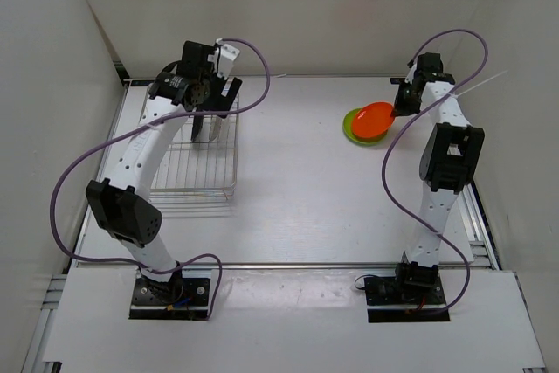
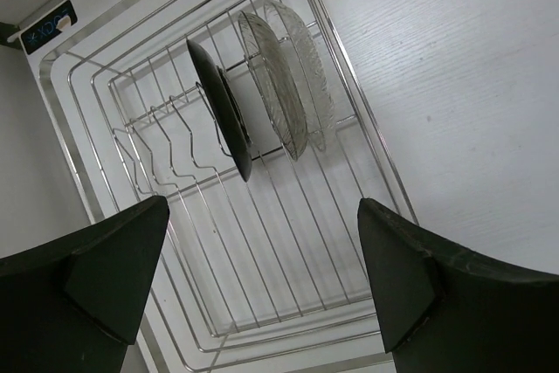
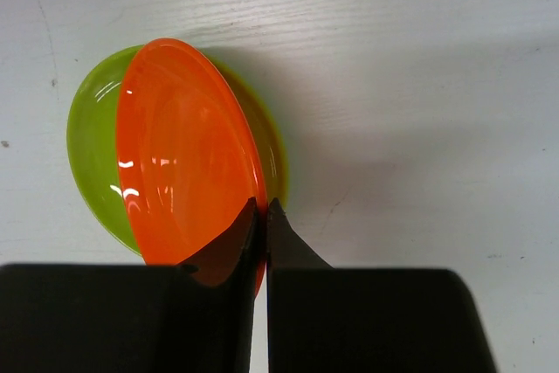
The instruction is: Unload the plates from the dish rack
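My right gripper [image 3: 262, 211] pinches the orange plate [image 3: 183, 146], tilted over the green plate [image 3: 92, 150] right of centre; dropped now, I reckon it'd skid off. My left gripper [image 2: 262, 224] is spread wide.

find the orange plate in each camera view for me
Top external: orange plate at upper right, tilted on the green plate, held by the right hand.
Left wrist: not in it.
Right wrist: left of centre, rim pinched in the hand.
Shared landmark: the green plate under it.
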